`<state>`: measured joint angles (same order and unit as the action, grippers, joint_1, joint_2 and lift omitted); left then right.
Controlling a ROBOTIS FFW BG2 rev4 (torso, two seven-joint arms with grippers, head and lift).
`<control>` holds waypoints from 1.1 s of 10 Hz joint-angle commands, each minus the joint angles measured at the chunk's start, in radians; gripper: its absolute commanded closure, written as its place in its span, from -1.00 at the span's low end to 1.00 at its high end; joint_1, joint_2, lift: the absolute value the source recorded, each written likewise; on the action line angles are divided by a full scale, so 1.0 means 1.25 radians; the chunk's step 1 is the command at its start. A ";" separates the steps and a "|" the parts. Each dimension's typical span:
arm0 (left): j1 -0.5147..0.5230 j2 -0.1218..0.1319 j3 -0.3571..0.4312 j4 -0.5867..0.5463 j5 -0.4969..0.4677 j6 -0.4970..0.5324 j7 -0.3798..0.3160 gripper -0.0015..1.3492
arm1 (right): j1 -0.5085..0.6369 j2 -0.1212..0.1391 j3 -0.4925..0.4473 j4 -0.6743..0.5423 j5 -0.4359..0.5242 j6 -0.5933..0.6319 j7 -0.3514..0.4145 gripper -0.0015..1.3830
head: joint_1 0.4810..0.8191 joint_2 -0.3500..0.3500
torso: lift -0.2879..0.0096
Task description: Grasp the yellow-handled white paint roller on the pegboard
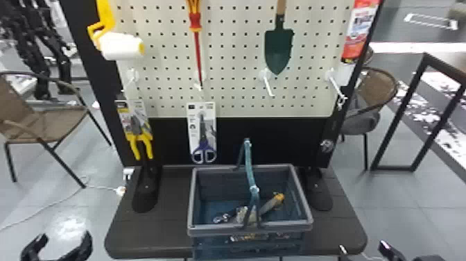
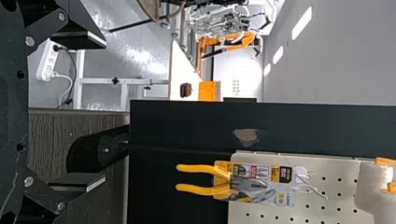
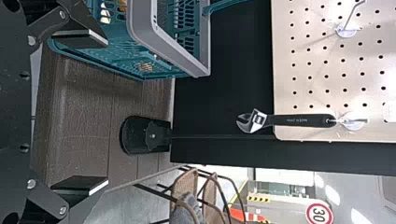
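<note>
Left end effector (image 1: 66, 238) was held wide open and empty, below the pegboard (image 1: 235, 93) and to its left. Right end effector (image 1: 363, 247) was held wide open and empty too, below the pegboard and to its right. The white paint roller (image 1: 121, 47) was hung at the top left of the pegboard, with its yellow handle (image 1: 105, 14) up and its fat white roll down; it was not touched by any finger.

A red and yellow screwdriver (image 1: 196, 26) was hung to the roller's right on the pegboard, and a green shovel (image 1: 278, 45) was hung nearer the pegboard's right side. Yellow pliers (image 1: 140, 133) and blue scissors (image 1: 204, 151) were hung low on the pegboard. A wrench (image 3: 301, 120) was hung at its bottom right corner. Below the pegboard, a basket (image 1: 249, 228) was set on the counter (image 1: 163, 225), with some tools held inside.
</note>
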<state>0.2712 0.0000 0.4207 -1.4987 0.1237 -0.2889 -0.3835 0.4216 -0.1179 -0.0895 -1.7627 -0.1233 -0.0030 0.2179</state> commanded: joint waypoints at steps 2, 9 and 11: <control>0.000 -0.002 0.002 0.000 0.002 0.000 0.000 -0.59 | -0.001 -0.001 -0.001 0.000 -0.001 0.000 0.000 -0.64 | -0.60 0.00 | 0.26; -0.001 -0.002 -0.004 -0.041 -0.002 0.037 -0.006 -0.59 | -0.005 -0.001 -0.003 0.005 -0.001 0.011 -0.001 -0.64 | -0.60 0.00 | 0.26; -0.007 -0.002 0.003 -0.162 -0.018 0.178 -0.009 -0.59 | -0.002 -0.001 -0.003 0.005 -0.001 0.020 -0.001 -0.64 | -0.60 0.00 | 0.26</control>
<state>0.2658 0.0000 0.4216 -1.6514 0.1041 -0.1243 -0.3976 0.4174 -0.1197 -0.0936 -1.7564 -0.1243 0.0171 0.2163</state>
